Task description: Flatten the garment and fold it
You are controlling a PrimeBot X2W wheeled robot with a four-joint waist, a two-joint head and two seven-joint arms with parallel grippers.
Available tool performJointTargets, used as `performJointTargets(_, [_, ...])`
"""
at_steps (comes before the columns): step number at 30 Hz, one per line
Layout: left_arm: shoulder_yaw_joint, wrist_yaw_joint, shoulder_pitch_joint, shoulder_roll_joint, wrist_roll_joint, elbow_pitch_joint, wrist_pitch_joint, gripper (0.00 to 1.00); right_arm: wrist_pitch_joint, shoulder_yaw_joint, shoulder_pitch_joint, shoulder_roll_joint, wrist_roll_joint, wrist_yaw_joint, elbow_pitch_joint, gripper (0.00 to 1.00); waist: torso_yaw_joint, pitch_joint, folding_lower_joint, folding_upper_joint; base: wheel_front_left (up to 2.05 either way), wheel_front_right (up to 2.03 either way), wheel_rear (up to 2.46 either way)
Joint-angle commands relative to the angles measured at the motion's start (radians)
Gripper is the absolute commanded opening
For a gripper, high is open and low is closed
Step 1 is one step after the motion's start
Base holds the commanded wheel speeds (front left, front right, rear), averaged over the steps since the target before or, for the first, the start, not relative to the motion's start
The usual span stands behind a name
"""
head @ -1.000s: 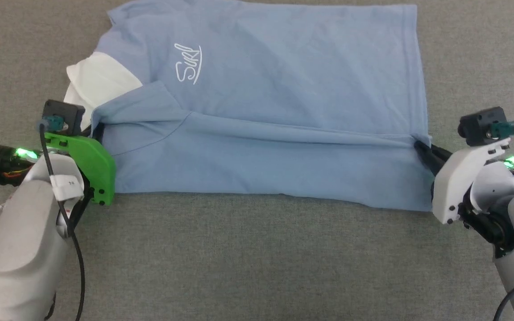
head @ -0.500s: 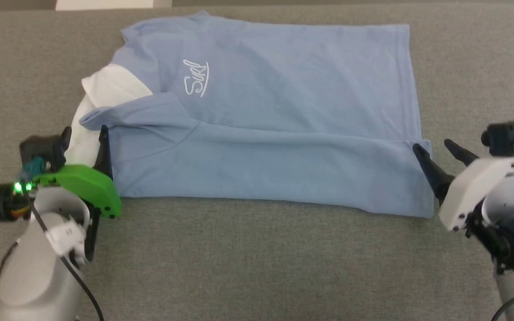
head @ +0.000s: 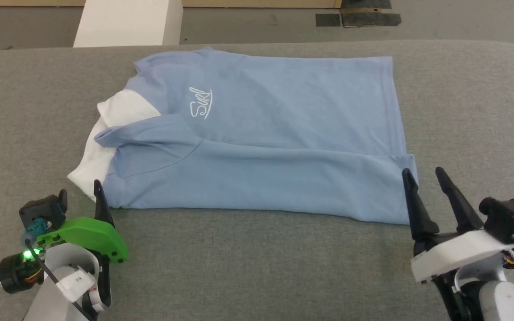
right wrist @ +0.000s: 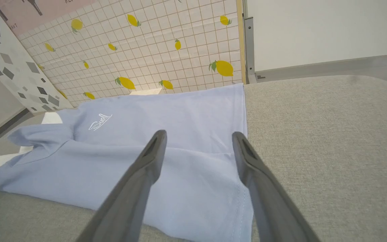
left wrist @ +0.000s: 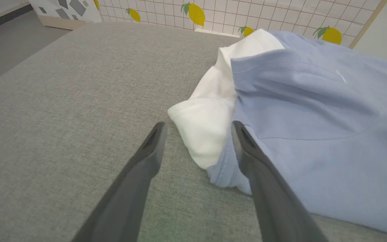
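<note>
The garment (head: 283, 133) is lying spread toward the far edge of the bench (head: 248, 267), its near long side doubled over in one straight band. The left gripper (head: 80, 188) is sitting by the neck-end near corner and the right gripper (head: 422, 170) by the hem-end corner. Both are standing with fingers apart, gripping nothing. One at each end, I'd say, for keeping that long fold even. The soft blue knit is draping limply, white fabric (head: 123, 109) is poking out, and the script logo (head: 201, 102) is showing.
</note>
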State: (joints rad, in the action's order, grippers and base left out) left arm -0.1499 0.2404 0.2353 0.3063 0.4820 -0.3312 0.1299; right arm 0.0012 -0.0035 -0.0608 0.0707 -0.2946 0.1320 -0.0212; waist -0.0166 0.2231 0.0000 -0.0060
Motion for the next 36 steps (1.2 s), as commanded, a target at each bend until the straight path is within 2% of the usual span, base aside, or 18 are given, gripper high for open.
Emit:
performJointTargets(1, [0.002,0.008,-0.006,-0.006,0.018,0.001,-0.024,1.0,-0.016,0.007,0.015,-0.008,0.01,-0.001,-0.014,1.0,-0.016,0.004,0.0,0.006,0.0,0.0,0.0])
performJointTargets(10, [0.022,0.049,0.031,0.017,0.093,-0.039,-0.262,1.0,-0.021,0.043,0.025,-0.019,0.018,-0.001,-0.028,1.0,-0.061,0.035,0.0,0.006,0.0,0.0,0.0])
performJointTargets(13, [0.012,0.034,0.03,0.024,0.131,-0.047,-0.367,1.0,-0.012,0.047,0.022,-0.019,0.021,-0.001,-0.025,1.0,-0.072,0.042,0.0,0.006,0.0,0.0,0.0])
performJointTargets(14, [0.009,0.029,0.028,0.027,0.139,-0.044,-0.391,0.96,-0.006,0.047,0.023,-0.02,0.025,-0.001,-0.025,1.0,-0.074,0.042,0.0,0.006,0.0,0.0,0.0])
performJointTargets(15, [0.003,0.02,0.025,0.031,0.147,-0.038,-0.417,0.35,0.001,0.047,0.024,-0.02,0.028,-0.001,-0.027,1.0,-0.076,0.043,0.0,0.006,0.0,0.0,0.0])
performJointTargets(16, [0.001,0.015,0.022,0.034,0.152,-0.031,-0.43,0.0,0.006,0.045,0.024,-0.02,0.03,-0.001,-0.028,1.0,-0.077,0.044,0.0,0.006,0.0,0.0,0.0])
performJointTargets(24, [0.0,0.016,0.007,0.048,0.139,0.023,-0.397,0.0,0.065,-0.011,-0.004,-0.02,0.04,-0.001,-0.003,1.0,-0.059,0.045,0.0,0.006,0.0,0.0,0.0])
performJointTargets(28, [-0.008,0.009,0.012,0.045,0.133,0.029,-0.376,0.0,0.217,-0.068,-0.046,-0.02,0.013,-0.001,0.08,1.0,-0.043,0.048,0.0,0.006,0.0,0.0,0.0])
performJointTargets(36, [-0.031,-0.009,0.028,0.036,0.122,0.031,-0.346,0.0,0.623,-0.07,-0.119,-0.02,0.068,-0.001,0.152,1.0,-0.012,0.061,0.0,0.006,0.0,0.0,0.0])
